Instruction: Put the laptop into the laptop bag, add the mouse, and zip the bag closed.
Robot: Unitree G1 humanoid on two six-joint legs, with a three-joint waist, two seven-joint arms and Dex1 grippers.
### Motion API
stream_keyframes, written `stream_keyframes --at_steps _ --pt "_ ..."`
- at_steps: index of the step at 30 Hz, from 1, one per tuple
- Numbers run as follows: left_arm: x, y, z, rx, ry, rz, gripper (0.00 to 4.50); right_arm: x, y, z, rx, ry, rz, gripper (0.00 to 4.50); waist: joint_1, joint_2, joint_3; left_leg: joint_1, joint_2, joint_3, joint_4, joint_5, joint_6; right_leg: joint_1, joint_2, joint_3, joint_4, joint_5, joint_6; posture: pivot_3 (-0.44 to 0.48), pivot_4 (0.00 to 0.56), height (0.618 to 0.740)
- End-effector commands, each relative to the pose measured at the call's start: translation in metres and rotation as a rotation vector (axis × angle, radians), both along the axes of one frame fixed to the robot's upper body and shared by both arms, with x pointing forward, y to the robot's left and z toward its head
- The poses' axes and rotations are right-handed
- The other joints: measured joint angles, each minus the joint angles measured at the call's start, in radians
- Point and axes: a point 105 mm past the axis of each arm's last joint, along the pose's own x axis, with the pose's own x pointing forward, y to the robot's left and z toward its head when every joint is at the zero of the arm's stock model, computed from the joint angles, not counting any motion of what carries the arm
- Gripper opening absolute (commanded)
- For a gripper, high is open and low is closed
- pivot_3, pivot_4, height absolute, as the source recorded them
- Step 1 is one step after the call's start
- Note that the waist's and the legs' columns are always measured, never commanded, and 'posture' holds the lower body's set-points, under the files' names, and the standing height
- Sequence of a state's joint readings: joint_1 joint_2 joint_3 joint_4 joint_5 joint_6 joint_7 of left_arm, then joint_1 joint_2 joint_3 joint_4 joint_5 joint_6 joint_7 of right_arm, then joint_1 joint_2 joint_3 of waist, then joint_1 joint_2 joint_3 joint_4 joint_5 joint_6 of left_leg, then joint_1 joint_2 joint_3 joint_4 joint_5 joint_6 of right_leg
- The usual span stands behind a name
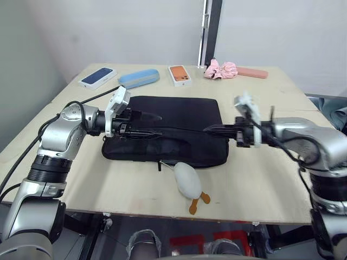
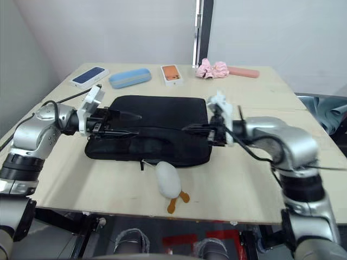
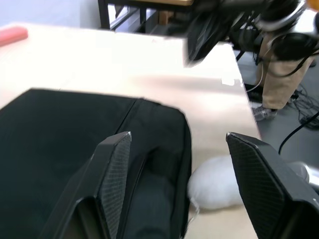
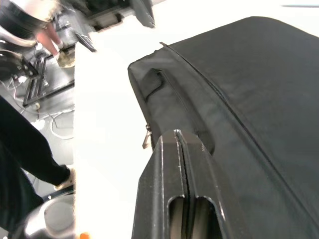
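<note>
Your left gripper [image 1: 153, 124] partly open over laptop bag [image 1: 179, 116] | right gripper [image 1: 209, 129] pinched together (empty) | no legible labels | bench [image 1: 271, 173] front edge open.

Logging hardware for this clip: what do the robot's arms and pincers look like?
Both arms are silver-grey metal with rounded shells and black joint rings, with black cables looping outside. Each white wrist block carries two tapered black fingers: left pincer, right pincer. Left fingers have textured inner pads.

Head stereo overlooks the table [image 1: 260, 179]; wrist views closely share the laptop bag [image 3: 60, 149].
</note>
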State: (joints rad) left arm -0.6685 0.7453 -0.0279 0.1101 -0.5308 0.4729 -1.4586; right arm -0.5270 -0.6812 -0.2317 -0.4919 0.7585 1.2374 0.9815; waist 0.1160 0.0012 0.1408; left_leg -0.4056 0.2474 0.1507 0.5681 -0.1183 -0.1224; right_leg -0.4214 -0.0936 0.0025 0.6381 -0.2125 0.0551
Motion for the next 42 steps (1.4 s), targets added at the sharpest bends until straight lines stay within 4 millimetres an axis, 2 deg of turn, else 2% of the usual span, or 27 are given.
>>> stream_keyframes --at_steps 1,3,5,10,14,16,17,18,20,24,25,29,30,33,36,40,42 --pt "0.006 -0.001 0.000 0.003 -0.019 -0.024 2.96 -0.044 -0.014 0.042 0.021 -0.158 0.066 0.00 0.005 0.000 0.000 0.000 0.000 0.000 -0.001 0.000 0.000 0.000 0.000 0.000 -0.001 0.000 0.000 0.000 0.150 0.740" --pt "0.016 -0.004 -0.006 -0.017 -0.028 -0.022 2.50 -0.061 -0.024 0.060 0.010 -0.223 0.057 0.00 0.011 0.000 0.000 0.000 0.000 0.001 -0.001 0.000 0.000 0.000 0.000 0.000 -0.001 0.000 0.000 0.000 0.150 0.740" --pt "0.023 -0.008 -0.016 -0.005 -0.039 -0.035 1.72 -0.073 -0.029 0.070 -0.018 -0.260 0.040 0.00 0.017 0.000 0.000 0.002 0.000 0.001 -0.001 0.000 0.000 0.002 0.000 0.001 -0.001 0.000 0.000 0.000 0.150 0.740" --pt "0.035 -0.022 -0.040 0.039 -0.017 -0.089 0.03 -0.090 -0.028 0.075 -0.098 -0.273 0.010 0.00 0.023 0.000 0.000 0.004 0.000 0.002 -0.001 0.000 0.000 0.003 0.000 0.002 -0.002 0.000 0.000 0.000 0.150 0.740" --pt "0.043 -0.031 -0.059 0.101 -0.011 -0.117 0.03 -0.094 -0.023 0.079 -0.101 -0.299 -0.003 0.00 0.034 0.000 0.000 0.003 0.000 0.002 -0.001 0.000 0.001 0.004 0.000 0.002 -0.003 0.000 0.000 0.000 0.150 0.740" --pt "0.048 -0.036 -0.064 0.114 0.009 -0.116 0.03 -0.087 -0.027 0.073 -0.119 -0.237 -0.052 0.00 0.037 0.000 0.000 0.002 0.000 0.002 -0.001 0.000 0.001 0.004 0.000 0.001 -0.006 0.001 0.001 0.000 0.150 0.740" --pt "0.055 -0.039 -0.065 0.122 -0.010 -0.079 0.00 -0.086 -0.026 0.065 -0.140 -0.196 -0.047 0.41 0.039 0.000 0.000 0.001 -0.001 0.001 -0.001 0.000 0.002 0.004 -0.001 0.000 -0.007 0.001 0.001 0.000 0.150 0.740" --pt "0.062 -0.042 -0.064 0.112 0.004 -0.036 0.00 -0.084 -0.025 0.055 -0.167 -0.155 -0.044 0.56 0.039 0.000 0.000 0.000 -0.001 0.000 -0.001 0.000 0.002 0.004 -0.001 -0.001 -0.007 0.001 0.001 0.000 0.150 0.740" --pt "0.067 -0.047 -0.062 0.104 -0.002 -0.022 0.00 -0.079 -0.023 0.042 -0.195 -0.102 -0.052 1.26 0.043 0.000 0.000 0.000 -0.001 0.000 -0.001 0.000 0.002 0.004 -0.001 -0.001 -0.008 0.001 0.001 0.000 0.150 0.740" --pt "0.064 -0.043 -0.071 0.169 -0.030 -0.057 0.00 -0.062 -0.011 0.021 -0.226 -0.039 -0.071 2.49 0.035 0.000 0.000 0.000 -0.001 -0.002 -0.001 0.000 0.002 0.005 -0.001 -0.002 -0.008 0.001 0.001 0.000 0.150 0.740" --pt "0.064 -0.042 -0.072 0.175 -0.037 -0.051 0.00 -0.059 -0.009 0.016 -0.232 -0.017 -0.072 2.96 0.035 0.000 0.000 0.000 -0.001 -0.002 -0.002 0.000 0.002 0.005 -0.001 -0.002 -0.008 0.001 0.002 0.000 0.150 0.740" --pt "0.065 -0.038 -0.078 0.184 -0.034 -0.035 0.00 -0.045 0.004 -0.011 -0.263 0.090 -0.046 4.33 0.033 0.000 0.000 0.001 -0.001 -0.003 -0.001 0.000 0.002 0.007 -0.001 -0.003 -0.008 0.001 0.002 0.000 0.150 0.740" --pt "0.065 -0.037 -0.079 0.178 -0.032 -0.024 0.00 -0.038 0.006 -0.019 -0.268 0.133 -0.058 4.47 0.032 0.000 0.000 0.001 -0.001 -0.003 -0.001 0.000 0.002 0.008 -0.001 -0.003 -0.007 0.001 0.002 0.000 0.150 0.740" --pt "0.066 -0.036 -0.083 0.180 -0.031 -0.010 0.00 -0.027 0.017 -0.036 -0.282 0.195 -0.048 4.47 0.031 0.000 0.000 0.002 -0.001 -0.003 0.000 0.000 0.002 0.008 -0.001 -0.003 -0.007 0.001 0.002 0.000 0.150 0.740" --pt "0.066 -0.033 -0.086 0.188 -0.042 0.000 0.00 -0.024 0.032 -0.059 -0.326 0.245 -0.013 4.47 0.031 0.000 0.000 0.002 -0.001 -0.004 -0.001 0.000 0.001 0.008 -0.001 -0.004 -0.006 0.001 0.002 0.000 0.150 0.740" --pt "0.065 -0.033 -0.085 0.183 -0.048 0.003 0.00 -0.011 0.039 -0.079 -0.356 0.303 -0.049 4.47 0.032 0.000 0.000 0.001 -0.001 -0.005 0.000 0.000 0.001 0.009 -0.002 -0.004 -0.006 0.002 0.002 0.000 0.150 0.740" --pt "0.065 -0.034 -0.084 0.183 -0.052 0.000 0.00 -0.005 0.044 -0.083 -0.326 0.341 -0.063 4.47 0.031 0.000 0.000 0.002 -0.001 -0.005 0.000 0.001 0.000 0.009 -0.002 -0.004 -0.006 0.002 0.003 0.000 0.150 0.740"
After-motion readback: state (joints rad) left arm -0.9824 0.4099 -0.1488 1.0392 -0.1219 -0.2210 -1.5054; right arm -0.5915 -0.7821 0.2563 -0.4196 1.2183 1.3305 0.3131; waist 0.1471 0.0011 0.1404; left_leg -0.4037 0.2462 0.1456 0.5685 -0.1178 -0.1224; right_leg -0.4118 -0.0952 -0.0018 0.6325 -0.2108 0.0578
